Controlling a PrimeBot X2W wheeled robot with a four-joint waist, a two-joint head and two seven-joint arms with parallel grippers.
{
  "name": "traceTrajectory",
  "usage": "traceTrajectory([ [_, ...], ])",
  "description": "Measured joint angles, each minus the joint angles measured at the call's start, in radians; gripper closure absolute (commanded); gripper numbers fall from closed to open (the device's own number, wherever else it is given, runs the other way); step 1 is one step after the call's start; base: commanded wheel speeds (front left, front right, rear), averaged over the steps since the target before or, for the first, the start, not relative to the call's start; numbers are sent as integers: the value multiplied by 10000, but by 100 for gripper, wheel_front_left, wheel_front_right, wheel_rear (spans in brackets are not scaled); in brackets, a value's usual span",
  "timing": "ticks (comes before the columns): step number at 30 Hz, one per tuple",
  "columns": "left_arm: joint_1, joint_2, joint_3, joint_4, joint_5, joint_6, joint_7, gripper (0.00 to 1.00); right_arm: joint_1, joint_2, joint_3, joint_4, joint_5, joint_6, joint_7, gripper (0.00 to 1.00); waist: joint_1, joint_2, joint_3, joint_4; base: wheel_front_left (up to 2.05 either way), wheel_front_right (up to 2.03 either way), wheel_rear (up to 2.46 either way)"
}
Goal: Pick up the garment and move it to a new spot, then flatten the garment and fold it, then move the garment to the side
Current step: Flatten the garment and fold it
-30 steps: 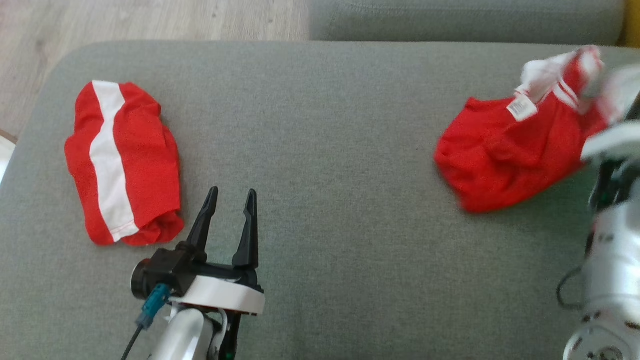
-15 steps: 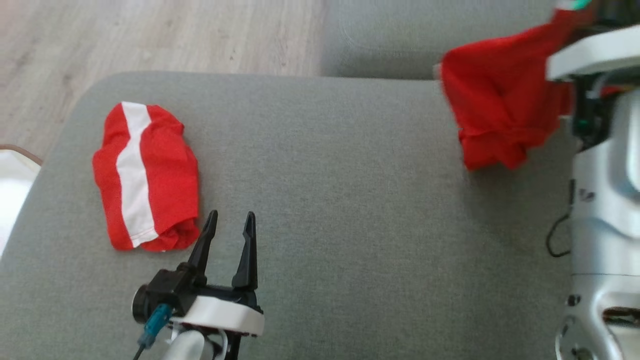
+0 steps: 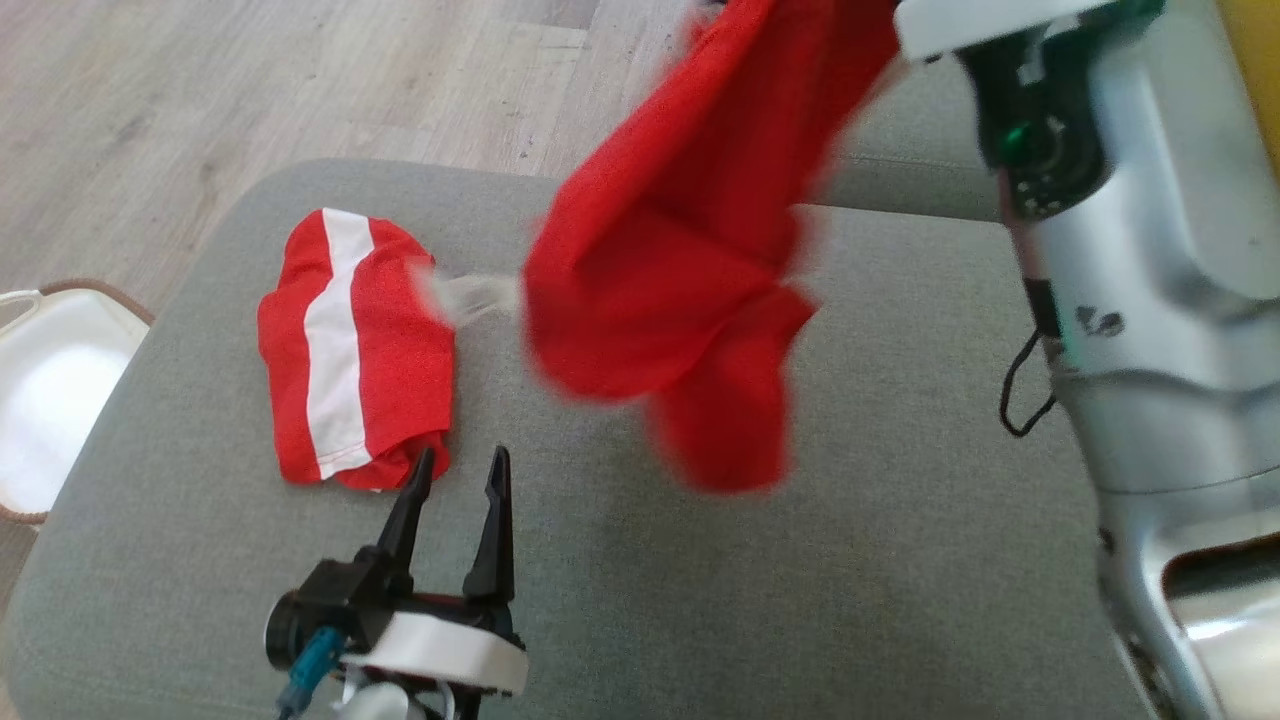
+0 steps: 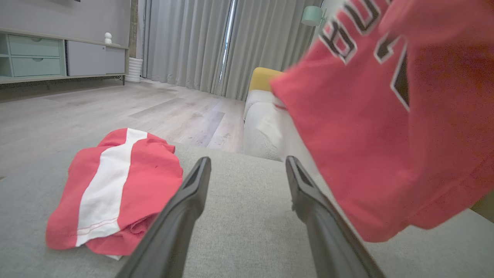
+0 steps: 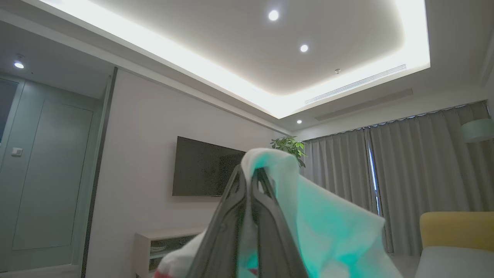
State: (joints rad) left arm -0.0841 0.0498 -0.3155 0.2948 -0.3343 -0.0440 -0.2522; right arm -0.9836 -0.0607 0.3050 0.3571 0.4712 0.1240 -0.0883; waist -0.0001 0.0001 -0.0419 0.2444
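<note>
A red garment (image 3: 680,280) with dark lettering hangs in the air over the grey cushion (image 3: 850,580), blurred by motion. In the left wrist view the same garment (image 4: 386,135) dangles at the right. My right gripper (image 5: 249,170) points up toward the ceiling, shut on a pale fold of the garment (image 5: 308,220). The silver right arm (image 3: 1130,200) rises at the head view's right. My left gripper (image 3: 460,465) rests low over the cushion, open with nothing between its fingers (image 4: 247,164).
A second red garment with a white stripe (image 3: 350,350) lies bundled on the cushion's left, just beyond my left fingertips (image 4: 115,185). A white basket (image 3: 50,390) stands on the wooden floor at far left. A yellow pillow (image 4: 264,77) sits on the sofa behind.
My right arm has lifted the red garment off the cushion's right side and swung it up and leftward. The head camera has shifted. The left gripper has moved a little.
</note>
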Motion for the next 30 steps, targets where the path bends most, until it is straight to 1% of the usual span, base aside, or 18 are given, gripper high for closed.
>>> traceTrajectory([
  [2,136,0,10,0,13,0,0,0,-91,-130,-31,-15,324,0,23,100,0,0,-3,47,0,0,0],
  [4,221,2,17,-2,12,0,0,0,-43,-573,-169,75,397,0,138,100,0,0,37,75,0,0,0],
  [6,236,2,13,-27,12,0,0,0,138,-1296,-504,224,407,0,245,100,1,0,125,104,0,0,0],
  [8,231,2,-6,-75,12,-2,0,0,437,-2150,-823,587,408,0,366,100,1,0,254,135,0,0,0],
  [10,221,2,-27,-86,12,0,0,0,703,-2859,-1032,1195,405,0,502,100,2,0,429,152,0,0,0],
  [12,167,2,-44,-86,12,-6,0,0,759,-3310,-1145,2027,441,0,815,100,2,0,645,156,0,0,0],
  [13,97,0,-54,-86,12,-10,0,0,717,-3450,-1166,2533,445,0,1045,80,2,0,767,160,0,0,0],
  [14,3,0,-56,-100,12,-13,0,0,695,-3590,-1099,2968,339,0,1124,0,2,0,893,164,0,0,0],
  [16,-237,0,-61,-134,12,-17,0,0,515,-3737,-1014,4057,-50,0,1438,0,2,0,1173,180,0,0,0],
  [18,-513,0,-100,-171,8,-86,0,0,245,-3975,-803,5016,-729,0,1588,0,4,0,1465,215,0,0,0],
  [21,-839,-10,-161,-224,-8,-81,0,0,-245,-4105,-884,5942,-1346,0,1398,0,4,0,1867,279,0,0,0],
  [25,-915,-12,-132,-194,-8,-15,0,0,-789,-3854,-1043,6692,-1827,0,838,0,6,0,2182,204,0,0,0],
  [30,-916,-12,-17,-144,-100,2,0,0,-725,-3419,-1553,7156,-1983,0,-397,0,2,0,2035,-171,0,0,0],
])
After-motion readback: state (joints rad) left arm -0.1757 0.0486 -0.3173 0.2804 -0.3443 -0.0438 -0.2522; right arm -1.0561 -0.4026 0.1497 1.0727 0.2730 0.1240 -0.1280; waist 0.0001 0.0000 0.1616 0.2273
